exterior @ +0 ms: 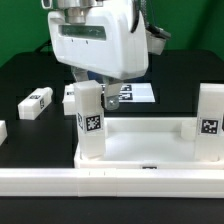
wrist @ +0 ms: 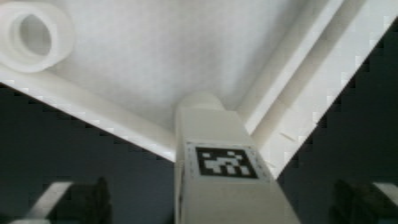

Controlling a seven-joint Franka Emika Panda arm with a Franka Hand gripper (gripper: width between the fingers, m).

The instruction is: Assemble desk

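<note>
Between the spread-apart fingers [wrist: 365, 200] of the end effector [wrist: 217, 202], 1 upright leg [wrist: 217, 140], ungripped.

the panda arm's wrist [exterior: 95, 40] hangs from above, a little toward the exterior view's left of centre, its bulky white housing upright and pointing straight down. below it the gripper [exterior: 89, 84] has its jaws spread wide (in the wrist view the two dark fingers [wrist: 75, 200] sit far out on either side). they straddle the upright desk leg [wrist: 221, 150], with a clear gap on each side.
</note>
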